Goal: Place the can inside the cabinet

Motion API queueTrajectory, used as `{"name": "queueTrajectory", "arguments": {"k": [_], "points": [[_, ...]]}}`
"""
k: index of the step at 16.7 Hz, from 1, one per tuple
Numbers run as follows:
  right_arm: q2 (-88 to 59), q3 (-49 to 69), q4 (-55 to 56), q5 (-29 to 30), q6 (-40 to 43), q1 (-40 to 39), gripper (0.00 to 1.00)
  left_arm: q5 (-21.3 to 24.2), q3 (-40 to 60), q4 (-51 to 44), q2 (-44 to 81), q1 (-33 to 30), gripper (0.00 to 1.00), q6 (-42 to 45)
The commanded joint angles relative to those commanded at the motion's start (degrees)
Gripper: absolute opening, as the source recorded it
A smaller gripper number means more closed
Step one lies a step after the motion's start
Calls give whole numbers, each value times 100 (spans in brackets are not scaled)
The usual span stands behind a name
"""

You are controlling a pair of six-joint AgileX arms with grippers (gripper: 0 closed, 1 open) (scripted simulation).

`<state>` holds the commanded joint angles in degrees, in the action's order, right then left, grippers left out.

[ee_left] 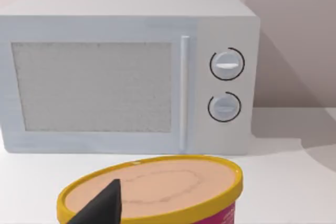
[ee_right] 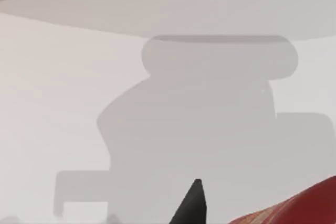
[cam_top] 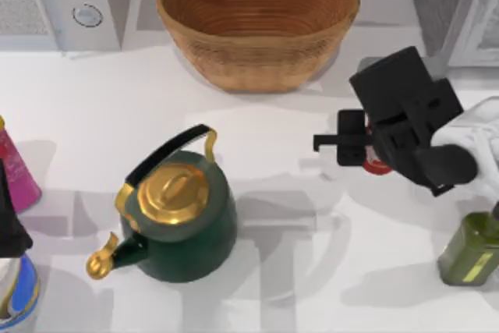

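Fingers of the right gripper (cam_top: 373, 163) hang over the can (cam_top: 380, 166), red showing just below them; whether they grip it I cannot tell. Left arm sits parked at the table's left edge.

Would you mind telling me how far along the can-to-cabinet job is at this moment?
Nothing is delivered yet. In hand: the right end effector is down over the can, a red sliver on the table beneath it; whether it grips is unclear. Left: lifting and carrying to the cabinet at the far right. The left arm sits parked at the left edge.
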<state>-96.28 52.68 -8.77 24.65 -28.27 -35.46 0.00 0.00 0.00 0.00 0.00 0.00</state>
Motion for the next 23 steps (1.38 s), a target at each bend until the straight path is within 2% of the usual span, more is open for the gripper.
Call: {"name": "queueTrajectory", "arguments": {"k": [4, 7, 16, 19, 23], "points": [[629, 742, -1444, -17, 21, 16, 0, 0, 0, 0, 0, 0, 100, 0], [950, 1056, -1937, -35, 42, 38, 0, 0, 0, 0, 0, 0, 100, 0], [1326, 845, -1916, -66, 271, 154, 0, 0, 0, 0, 0, 0, 100, 0], [2197, 217, -1740, -247, 765, 532, 0, 0, 0, 0, 0, 0, 100, 0], [4068, -949, -1319, -734, 1486, 1343, 0, 0, 0, 0, 0, 0, 100, 0]]}}
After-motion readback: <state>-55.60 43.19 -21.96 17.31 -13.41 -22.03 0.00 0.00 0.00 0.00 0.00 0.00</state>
